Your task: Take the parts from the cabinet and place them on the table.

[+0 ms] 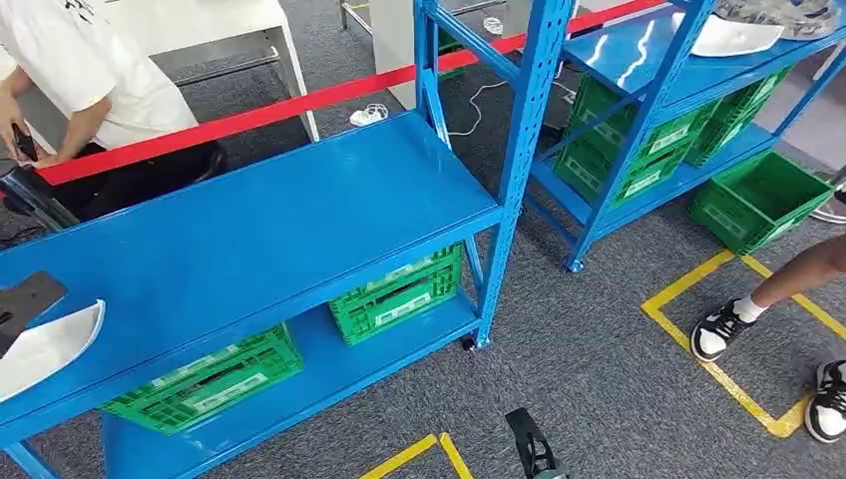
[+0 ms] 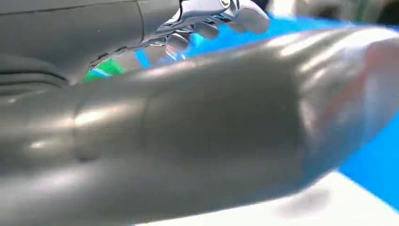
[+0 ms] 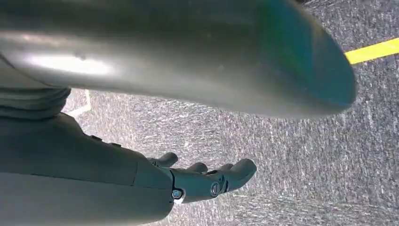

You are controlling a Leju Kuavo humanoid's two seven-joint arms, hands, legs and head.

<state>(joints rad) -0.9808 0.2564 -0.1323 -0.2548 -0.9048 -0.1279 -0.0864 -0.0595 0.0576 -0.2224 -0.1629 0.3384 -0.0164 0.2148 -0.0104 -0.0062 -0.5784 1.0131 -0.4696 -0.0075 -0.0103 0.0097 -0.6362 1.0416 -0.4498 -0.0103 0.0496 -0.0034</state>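
Part: you see a white, smooth curved shell (image 1: 45, 344) lying at the near-left end of the blue rack's top shelf (image 1: 259, 225); its near end runs off the frame.
Left robot hand: (image 2: 207, 21) its silver fingers reach over that shelf just above the white part; you cannot tell whether it grips anything.
Right robot hand: (image 3: 207, 181) hangs over the grey carpet (image 1: 589, 349), fingers loosely extended, nothing in it.
Edges: the rest of the top shelf lies bare to its right upright (image 1: 519, 170).
Open room: carpet right of the rack, with yellow tape lines (image 1: 718, 374) and a person's sneakers (image 1: 720, 329).
Containers: two stacks of green crates (image 1: 399, 294) on the rack's lower shelf; contents cannot be told.
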